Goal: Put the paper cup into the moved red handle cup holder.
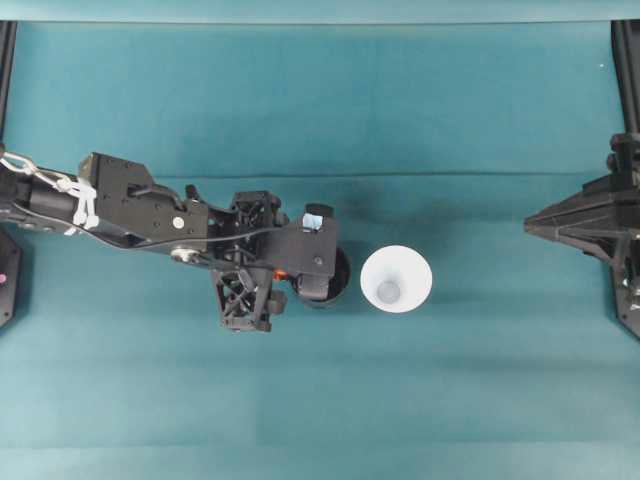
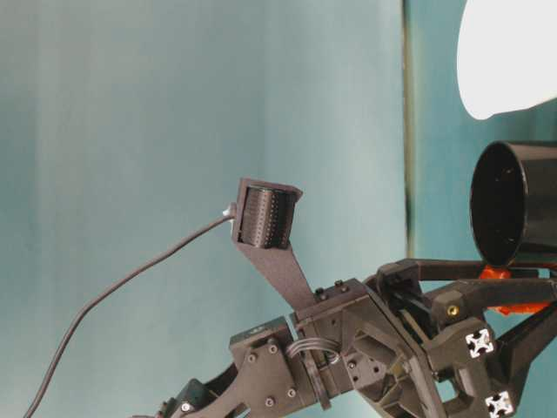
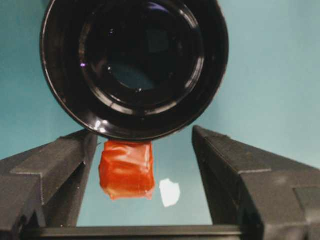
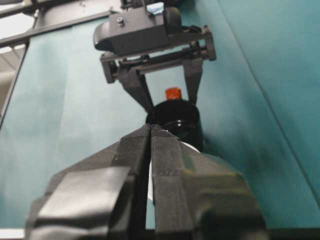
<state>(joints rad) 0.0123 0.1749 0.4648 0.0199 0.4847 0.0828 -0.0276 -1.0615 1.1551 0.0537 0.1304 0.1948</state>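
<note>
Left tool sits spread wide around the red handle of the red handle cup holder, not gripping. Paper cup stands just beside the holder, untouched. Right tool, fingers together, must next fetch that cup.

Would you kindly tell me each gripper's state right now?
Left gripper: open, fingers either side of the holder's red handle.
Right gripper: closed, holding nothing.
</note>
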